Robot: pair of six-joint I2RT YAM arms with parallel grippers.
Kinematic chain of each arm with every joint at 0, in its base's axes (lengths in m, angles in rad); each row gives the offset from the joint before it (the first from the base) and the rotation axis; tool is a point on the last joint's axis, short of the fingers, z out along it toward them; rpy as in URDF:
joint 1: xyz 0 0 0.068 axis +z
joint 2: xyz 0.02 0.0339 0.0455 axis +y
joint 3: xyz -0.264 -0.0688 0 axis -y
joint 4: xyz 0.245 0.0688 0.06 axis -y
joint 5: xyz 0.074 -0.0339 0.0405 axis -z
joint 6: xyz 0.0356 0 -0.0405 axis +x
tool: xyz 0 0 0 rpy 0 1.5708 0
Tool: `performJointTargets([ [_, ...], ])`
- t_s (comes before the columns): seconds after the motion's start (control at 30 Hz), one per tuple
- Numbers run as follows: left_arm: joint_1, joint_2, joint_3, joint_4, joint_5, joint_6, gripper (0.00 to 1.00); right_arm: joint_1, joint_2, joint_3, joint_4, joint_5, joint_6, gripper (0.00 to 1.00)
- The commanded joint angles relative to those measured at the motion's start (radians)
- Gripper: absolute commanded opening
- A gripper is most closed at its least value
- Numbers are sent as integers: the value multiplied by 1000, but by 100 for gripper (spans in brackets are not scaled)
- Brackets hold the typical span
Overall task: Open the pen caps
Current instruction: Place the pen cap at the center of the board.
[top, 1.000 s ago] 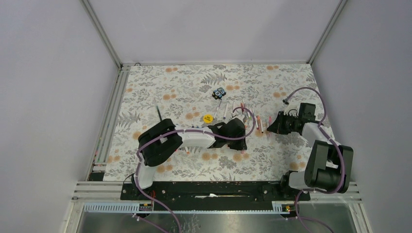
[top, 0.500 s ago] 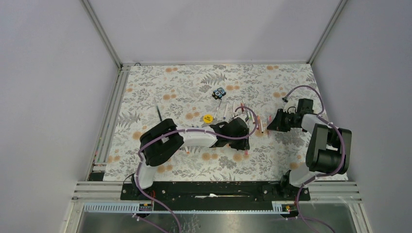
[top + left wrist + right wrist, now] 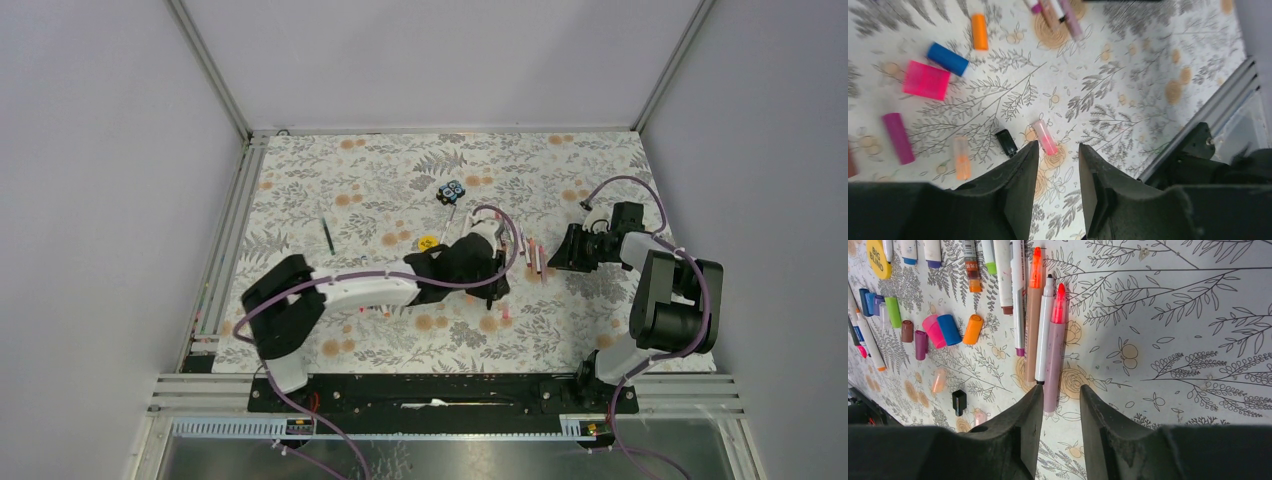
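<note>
My left gripper [image 3: 1058, 147] is open and holds nothing. A small see-through pink cap [image 3: 1044, 136] lies on the mat just past its tips, with a black cap [image 3: 1006, 142] beside it. Further off lie loose orange [image 3: 979, 31], blue [image 3: 948, 58], pink [image 3: 926, 80] and purple [image 3: 898, 137] pen caps. My right gripper [image 3: 1060, 388] is also open and empty. It hovers over the near end of a pink pen [image 3: 1053, 355] with a bare red tip. That pen lies beside a white pen [image 3: 1044, 330] and a tan pen [image 3: 1032, 325]. In the top view the two grippers [image 3: 492, 288] [image 3: 558, 255] flank the row of pens [image 3: 535, 255].
A yellow disc [image 3: 879, 257] and a small black-and-blue block [image 3: 453, 190] lie beyond the pens. A thin black pen [image 3: 327, 233] lies alone at the left of the floral mat [image 3: 360, 180]. A metal rail [image 3: 1228, 95] edges the mat near my left gripper.
Both grippers have gone from shut to open. The left arm's elbow has swung left and its gripper has moved slightly further from the near edge. The right arm's elbow has drawn up behind its gripper.
</note>
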Motion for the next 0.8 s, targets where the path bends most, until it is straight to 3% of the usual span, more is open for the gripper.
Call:
performJointTargets([
  [0.0, -4, -197, -72, 85, -144, 127, 40, -5, 3, 34, -27, -5, -19, 40],
  [0.17, 19, -399, -199, 62, -367, 213, 60, -5, -14, 46, -59, -32, -67, 46],
  [0.27, 53, -525, -306, 56, -502, 219, 92, -5, -24, 53, -79, -45, -96, 50],
  [0.3, 75, -565, -341, 56, -529, 218, 98, -5, -25, 53, -83, -47, -104, 51],
  [0.37, 144, -644, -401, 54, -503, 210, 99, -5, -27, 55, -88, -47, -112, 52],
  [0.57, 474, -782, -511, 54, -232, 132, 99, -6, -27, 60, -98, -43, -123, 53],
  [0.77, 704, -692, -497, -10, -117, 81, 99, -7, -37, 66, -114, -46, -146, 54],
])
